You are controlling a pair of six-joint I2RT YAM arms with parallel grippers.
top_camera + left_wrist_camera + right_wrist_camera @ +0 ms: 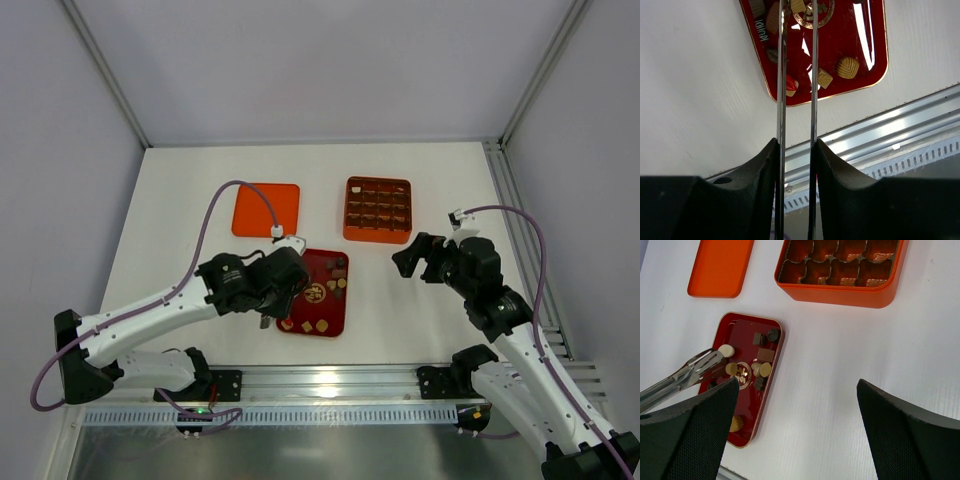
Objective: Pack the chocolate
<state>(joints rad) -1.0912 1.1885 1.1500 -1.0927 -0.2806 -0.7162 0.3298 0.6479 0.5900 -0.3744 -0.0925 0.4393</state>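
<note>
Left gripper (796,155) over the near left side of the dark red rectangular tray (745,327), lower centre of the top view. Its jaws are narrow, clamped on a pair of long thin metal tongs (782,75). The two tong blades run close together and parallel from the jaws out over the tray. In the right wrist view the tong tips sit at the tray's left edge, just beside a pale cream round piece (726,350). Contact or not, can't tell.

The chocolate (765,369) is small loose pieces scattered on the red tray: dark brown squares near the top, tan rounds in the middle, a ribbed tan one (847,67) at the near end.

Right gripper (797,381) hangs above bare white table (180,200), right of the tray, jaws spread wide with nothing between them.

Orange square box with a grid of cells (378,236) sits upper centre-right of the top view, beyond the tray and apart from it. The near cells hold no pieces. Flat orange square lid (266,208) lies to the left of the box, apart from it, just beyond the left arm. Aluminium rail (330,378) runs along the bottom edge of the table.
</note>
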